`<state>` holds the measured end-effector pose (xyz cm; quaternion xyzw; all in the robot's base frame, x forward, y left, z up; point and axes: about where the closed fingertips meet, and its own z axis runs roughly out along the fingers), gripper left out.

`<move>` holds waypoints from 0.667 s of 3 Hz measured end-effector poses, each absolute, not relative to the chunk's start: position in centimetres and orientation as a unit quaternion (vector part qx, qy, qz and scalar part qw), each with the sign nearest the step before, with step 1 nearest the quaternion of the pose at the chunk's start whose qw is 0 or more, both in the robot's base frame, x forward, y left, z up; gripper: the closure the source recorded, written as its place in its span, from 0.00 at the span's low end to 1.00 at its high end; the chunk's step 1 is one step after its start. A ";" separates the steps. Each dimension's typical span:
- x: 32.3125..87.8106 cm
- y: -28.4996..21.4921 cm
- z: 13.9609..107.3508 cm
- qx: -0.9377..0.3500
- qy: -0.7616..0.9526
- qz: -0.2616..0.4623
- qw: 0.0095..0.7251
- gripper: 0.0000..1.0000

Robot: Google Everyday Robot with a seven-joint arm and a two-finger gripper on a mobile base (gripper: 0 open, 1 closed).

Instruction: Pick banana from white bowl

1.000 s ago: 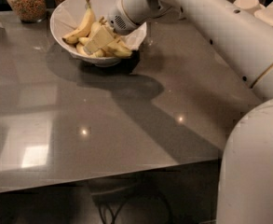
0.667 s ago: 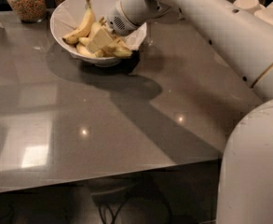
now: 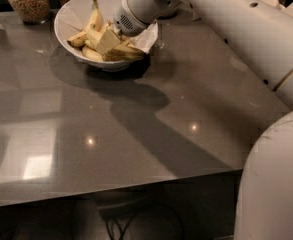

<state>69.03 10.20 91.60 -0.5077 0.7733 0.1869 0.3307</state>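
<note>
The white bowl [image 3: 71, 19] stands at the far left of the grey table and holds several yellow bananas [image 3: 88, 26]. My gripper [image 3: 105, 40] reaches down into the bowl from the right, its cream-coloured tip among the bananas. The arm comes in from the right across the table's back and covers the bowl's right rim.
Two glass jars of grain [image 3: 28, 1] stand behind the bowl at the table's back edge. White dishes [image 3: 286, 4] sit at the far right. The grey table [image 3: 111, 134] stretches toward me; its front edge runs across the lower part, with cables below.
</note>
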 end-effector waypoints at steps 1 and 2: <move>68.0 9.7 92.5 -0.516 0.780 0.157 0.318 1.00; 66.7 9.1 94.0 -0.538 0.778 0.131 0.298 1.00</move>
